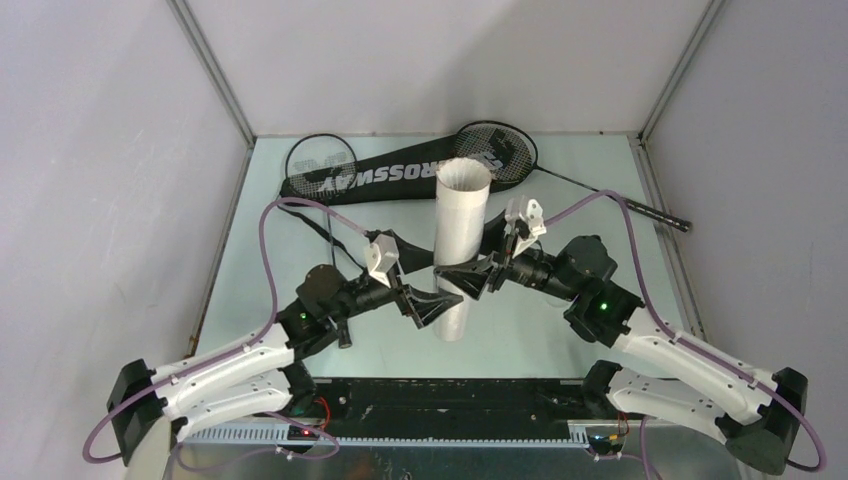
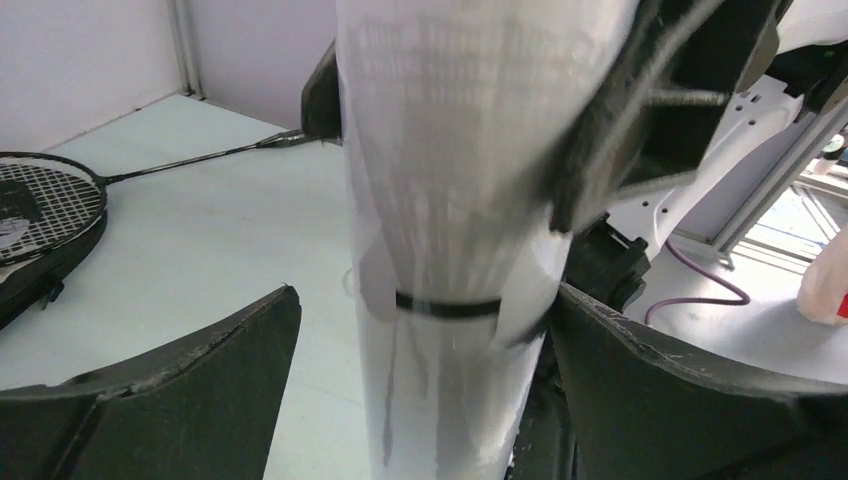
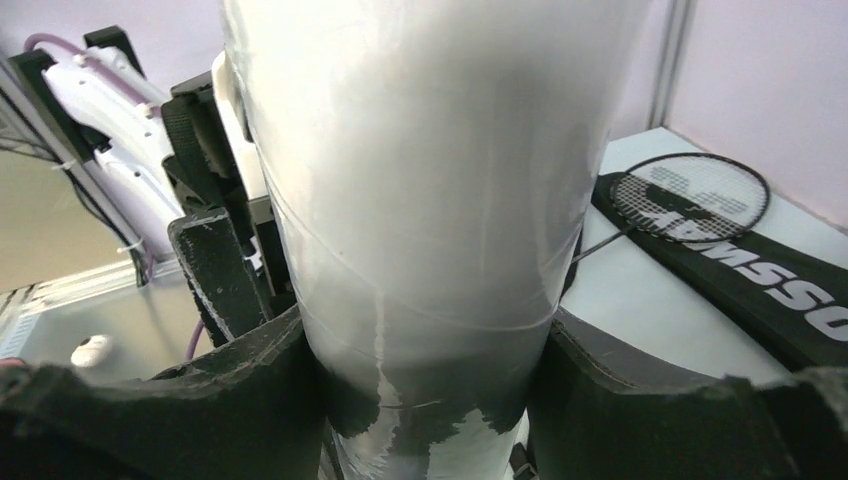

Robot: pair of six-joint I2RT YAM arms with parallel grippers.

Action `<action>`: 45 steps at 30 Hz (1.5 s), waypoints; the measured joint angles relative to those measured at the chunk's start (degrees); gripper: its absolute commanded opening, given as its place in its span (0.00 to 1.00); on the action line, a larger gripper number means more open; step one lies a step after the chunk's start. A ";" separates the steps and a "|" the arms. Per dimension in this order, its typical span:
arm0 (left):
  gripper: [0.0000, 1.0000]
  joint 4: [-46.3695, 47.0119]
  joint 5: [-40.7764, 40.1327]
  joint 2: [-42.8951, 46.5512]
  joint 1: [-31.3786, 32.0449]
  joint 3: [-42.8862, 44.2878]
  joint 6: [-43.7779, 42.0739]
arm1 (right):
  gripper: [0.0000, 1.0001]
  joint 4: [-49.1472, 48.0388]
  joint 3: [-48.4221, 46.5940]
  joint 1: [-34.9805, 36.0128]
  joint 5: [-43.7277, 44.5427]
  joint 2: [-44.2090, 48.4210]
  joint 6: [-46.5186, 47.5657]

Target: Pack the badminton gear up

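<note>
Both arms reach in from the near edge and bend toward the middle of the tabletop (image 1: 540, 340). They meet at the tube (image 1: 462, 215) from two sides. The left arm is on the left and the right arm is on the right.

The right tool (image 3: 425, 330) is squeezed tight on the tube, with one finger pressed on each side. The left tool (image 2: 425, 300) is wide open around the tube. There is a gap at its left finger (image 2: 200, 380). The tube is a bit blurry there, so I cannot tell if the other finger touches it.

The tabletop is pale green. Plain grey walls (image 1: 420, 60) stand on three sides.

The long white tube is held up straight in the air above the middle of the tabletop. Its open end points up.

The black bag (image 1: 400, 175) lies flat along the far edge. One racket (image 1: 497, 150) rests its head on the bag, and its handle points toward the right edge. The other racket (image 1: 322, 160) has its head near the far left corner.
</note>
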State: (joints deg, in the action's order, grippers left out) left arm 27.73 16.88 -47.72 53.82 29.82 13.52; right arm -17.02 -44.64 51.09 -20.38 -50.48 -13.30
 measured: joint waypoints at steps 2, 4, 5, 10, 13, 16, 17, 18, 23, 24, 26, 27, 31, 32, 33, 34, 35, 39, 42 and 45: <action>1.00 1.05 0.48 -0.92 0.00 0.33 0.61 | 0.52 -0.83 0.00 0.42 -1.09 -0.90 0.02; 1.00 1.77 0.90 -1.75 0.00 0.76 1.14 | 0.52 -1.86 0.00 0.81 -2.19 -1.66 0.04; 1.00 1.84 1.07 -2.08 0.02 1.03 1.22 | 0.52 -2.34 0.00 1.20 -2.40 -1.99 0.22; 0.78 2.03 2.97 -3.08 0.35 2.36 1.25 | 0.53 -2.97 0.00 4.00 -1.33 -2.27 1.88; 0.58 2.27 4.66 -3.17 0.81 2.56 0.90 | 0.62 -2.86 0.00 5.22 0.52 -2.25 3.04; 0.50 2.47 4.72 -3.17 1.03 2.56 0.28 | 0.83 -2.27 0.00 5.66 1.99 -1.99 3.23; 0.48 2.40 4.46 -3.17 1.03 2.56 -0.11 | 0.94 -1.81 -0.02 5.90 2.32 -1.68 2.86; 0.47 2.36 3.98 -3.17 0.98 2.51 -0.28 | 0.97 -1.27 -0.02 6.05 3.13 -1.16 2.89; 0.43 4.07 -1.03 -1.31 0.70 0.28 -1.46 | 0.99 5.03 -0.13 7.06 7.85 5.44 2.54; 0.43 4.31 -2.32 -0.66 0.55 -0.57 -1.75 | 0.99 7.37 -0.24 7.19 9.42 7.41 2.32; 0.43 4.33 -5.20 0.83 0.24 -2.56 -2.69 | 0.99 13.11 -0.68 7.45 14.71 11.41 1.44; 0.43 4.33 -6.80 1.68 0.20 -3.80 -3.56 | 0.99 16.31 -0.94 7.56 18.32 12.96 0.59; 0.42 3.52 -12.61 5.66 0.20 -7.80 -6.62 | 0.99 30.08 -1.40 6.73 37.66 17.42 -7.39; 0.42 3.10 -14.25 6.91 0.20 -8.70 -7.50 | 0.99 33.42 -1.51 5.81 41.48 17.44 -9.51; 0.43 2.69 -15.98 8.07 0.20 -9.51 -8.17 | 0.99 37.81 -1.53 3.89 44.83 16.87 -12.11; 0.43 2.23 -17.90 9.35 0.20 -10.34 -9.05 | 0.99 42.62 -1.57 0.70 46.88 15.56 -14.45; 0.43 1.75 -19.19 10.23 0.20 -10.86 -9.51 | 0.98 45.53 -1.44 -2.16 47.67 14.12 -15.87; 0.43 0.92 -24.96 14.08 0.20 -14.01 -12.04 | 0.95 53.44 1.40 -18.64 43.43 4.81 -19.30; 0.43 0.52 -27.12 15.72 0.20 -16.15 -13.25 | 0.91 54.29 5.66 -24.76 39.39 -1.81 -19.65; 0.44 -0.11 -27.78 16.76 0.20 -18.05 -14.23 | 0.83 53.48 8.09 -27.06 35.95 -7.26 -19.04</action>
State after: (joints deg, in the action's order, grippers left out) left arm 27.62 -10.90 -30.96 54.02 11.77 -0.71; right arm 36.47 -36.56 24.03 15.57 -57.74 -32.34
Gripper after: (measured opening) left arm 0.625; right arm 0.903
